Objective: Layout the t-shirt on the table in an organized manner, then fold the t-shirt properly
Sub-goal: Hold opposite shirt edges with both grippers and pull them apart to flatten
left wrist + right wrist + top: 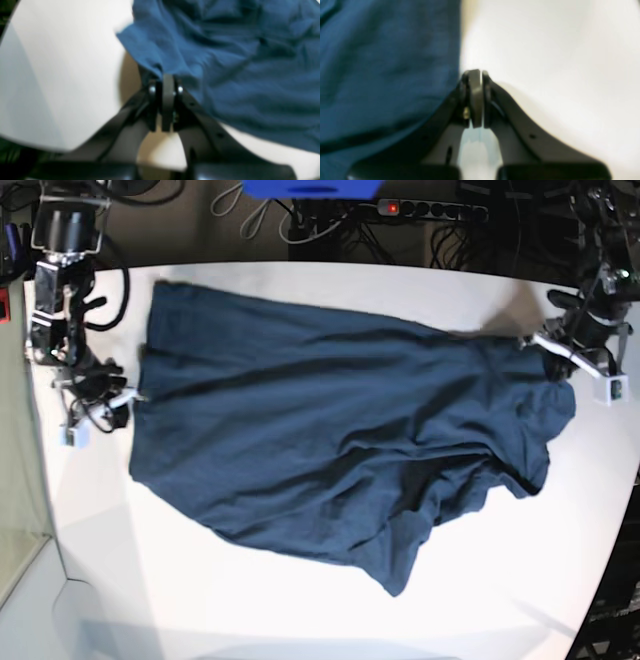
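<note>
The t-shirt [330, 440] lies spread across the middle of the white desk [200, 590], its long axis running roughly side to side in the base view, from one arm to the other. One straight edge sits at that view's left, beside the right gripper [128, 396]; the opposite end bunches and narrows toward the left gripper [548, 358] at the view's right. The cloth is not flat: diagonal creases cross the middle, and a loose flap hangs down toward the near edge of the desk, ending in a point. Which end is the neck and which the hem cannot be told from these pictures. In the left wrist view the left gripper's [168, 82] jaws are closed on a pinched fold at the edge of the shirt [225, 62], with the fabric rising from the tips and spreading away wrinkled. In the right wrist view the right gripper's [475, 75] jaws are closed together right at the straight edge of the shirt [387, 75], touching it; whether any cloth is caught between them is not clear, since the view is blurred.
</note>
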Controlling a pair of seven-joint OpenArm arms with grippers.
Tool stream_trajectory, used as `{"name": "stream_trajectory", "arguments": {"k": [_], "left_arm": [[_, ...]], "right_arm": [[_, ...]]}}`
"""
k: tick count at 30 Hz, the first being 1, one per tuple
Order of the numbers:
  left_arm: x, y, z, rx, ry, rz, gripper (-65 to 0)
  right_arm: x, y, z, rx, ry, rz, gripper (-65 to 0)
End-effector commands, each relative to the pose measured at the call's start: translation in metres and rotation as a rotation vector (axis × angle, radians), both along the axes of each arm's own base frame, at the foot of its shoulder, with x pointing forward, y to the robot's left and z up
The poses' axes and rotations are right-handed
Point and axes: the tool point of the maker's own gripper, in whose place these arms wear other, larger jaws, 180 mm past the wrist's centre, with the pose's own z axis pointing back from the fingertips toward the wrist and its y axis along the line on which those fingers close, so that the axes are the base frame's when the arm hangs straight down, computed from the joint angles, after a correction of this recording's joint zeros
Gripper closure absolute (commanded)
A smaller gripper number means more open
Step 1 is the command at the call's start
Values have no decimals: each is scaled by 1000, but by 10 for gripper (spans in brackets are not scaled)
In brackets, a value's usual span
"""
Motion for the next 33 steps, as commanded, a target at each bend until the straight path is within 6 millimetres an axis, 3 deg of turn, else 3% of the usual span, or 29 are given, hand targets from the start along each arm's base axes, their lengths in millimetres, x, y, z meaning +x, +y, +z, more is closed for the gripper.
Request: {"name": "stream_trajectory", "arguments": {"k": [1, 4, 11, 17, 22, 25, 28, 33], "left_arm": [[2, 4, 6, 21, 4, -19, -12], [1, -3, 2, 13, 47, -44, -70], [-2, -17, -2, 13, 54, -136, -314], [0, -24, 4, 29, 29, -206, -329], [50, -31, 44, 27, -135, -211, -329], [82, -33, 53, -23, -202, -153, -333], [116, -34, 32, -56, -162, -118, -333], [143, -56, -28, -64, -4, -143, -333]], "right_arm": [[12, -4, 25, -18, -85, 9, 0], [7, 4, 28, -14, -96, 19, 0], [-15, 33, 16, 20, -13, 64, 0], [-40, 61, 2, 74, 32, 77, 0], [-48, 76, -8, 98, 58, 98, 0], [-51, 80, -10, 86, 69, 125, 0], [-55, 80, -13, 86, 81, 127, 0], [-64, 80, -19, 88, 104, 127, 0]]}}
